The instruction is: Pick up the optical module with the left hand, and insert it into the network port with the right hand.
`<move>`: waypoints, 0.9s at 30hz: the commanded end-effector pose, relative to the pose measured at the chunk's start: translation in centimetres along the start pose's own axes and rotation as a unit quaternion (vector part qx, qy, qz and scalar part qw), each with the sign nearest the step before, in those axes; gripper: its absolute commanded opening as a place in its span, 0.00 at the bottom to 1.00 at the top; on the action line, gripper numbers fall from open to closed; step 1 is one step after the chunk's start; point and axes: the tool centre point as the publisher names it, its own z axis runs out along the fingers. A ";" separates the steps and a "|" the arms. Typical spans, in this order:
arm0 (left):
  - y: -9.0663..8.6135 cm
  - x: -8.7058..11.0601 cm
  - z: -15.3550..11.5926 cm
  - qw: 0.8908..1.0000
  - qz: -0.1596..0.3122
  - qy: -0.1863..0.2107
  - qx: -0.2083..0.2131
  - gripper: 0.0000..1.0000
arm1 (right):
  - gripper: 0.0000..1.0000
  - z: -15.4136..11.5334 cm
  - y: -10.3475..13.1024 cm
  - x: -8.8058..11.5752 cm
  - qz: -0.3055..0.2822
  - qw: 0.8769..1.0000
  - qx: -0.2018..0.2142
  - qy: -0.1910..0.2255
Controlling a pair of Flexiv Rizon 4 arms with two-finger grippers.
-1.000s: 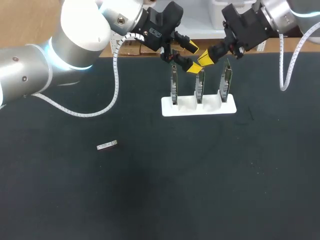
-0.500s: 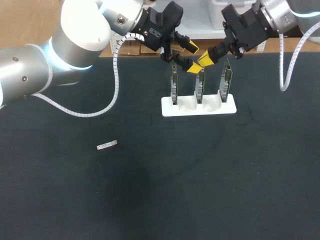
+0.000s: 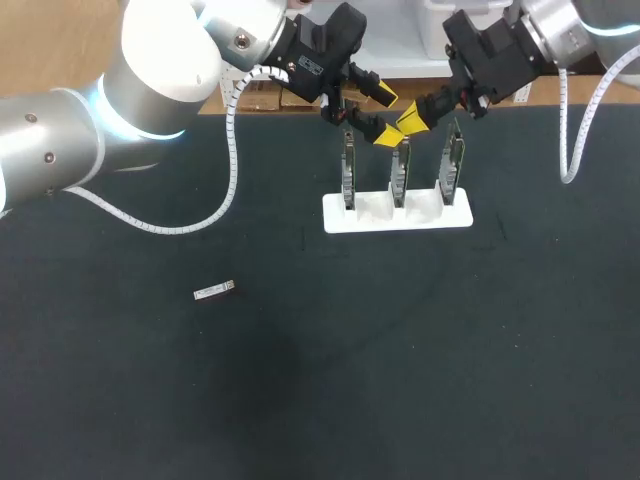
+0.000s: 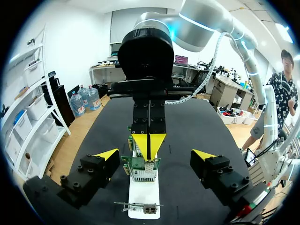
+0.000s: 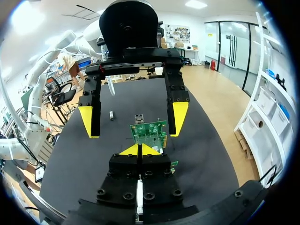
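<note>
Left claw released, right claw clenched tip to tip, both over the boards; module lying on desk. Pickup apparently pending: next, left claw down onto module.

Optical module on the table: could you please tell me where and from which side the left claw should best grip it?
Probably take the optical module across its two long sides, coming straight down. It lies flat on the table, a slim bar with nothing beside it; the open left claw would turn to straddle its narrow width.
</note>
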 end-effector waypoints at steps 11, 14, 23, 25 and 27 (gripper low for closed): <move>-0.1 0.0 0.0 1.000 0.001 0.000 -0.001 1.00 | 0.00 -0.2 0.0 -0.4 0.004 1.000 -0.001 -0.012; -0.1 0.0 0.0 1.000 0.001 0.000 -0.001 1.00 | 0.00 -0.8 0.0 -1.1 0.005 1.000 -0.003 -0.024; -0.1 0.0 0.0 1.000 0.001 0.000 -0.001 1.00 | 0.00 -4.6 0.3 -2.0 0.012 0.998 -0.018 -0.055; -0.1 0.0 0.0 1.000 0.001 0.000 -0.001 1.00 | 0.00 -5.6 0.4 -1.7 0.013 0.998 -0.016 -0.056; -0.1 0.0 0.0 1.000 0.001 0.000 -0.001 1.00 | 0.00 -6.5 0.5 -1.3 0.013 0.998 -0.015 -0.055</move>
